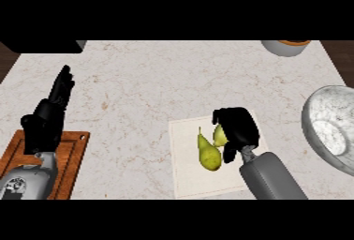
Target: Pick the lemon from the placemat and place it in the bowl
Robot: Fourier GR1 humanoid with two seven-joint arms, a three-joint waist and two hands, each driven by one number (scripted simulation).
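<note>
Right hand [236,129] curls over the lemon [219,135] on the placemat [187,183], beside a pear [209,154]. Left hand [50,112] rests open at far left

- A pale marble counter [138,93] with faint brown veining fills most of the view.
- Dark wood floor [8,63] shows past the counter's far left and far right corners.
- A black block [41,46] sits at the counter's far left edge.
- Light is even, shadows soft.
</note>
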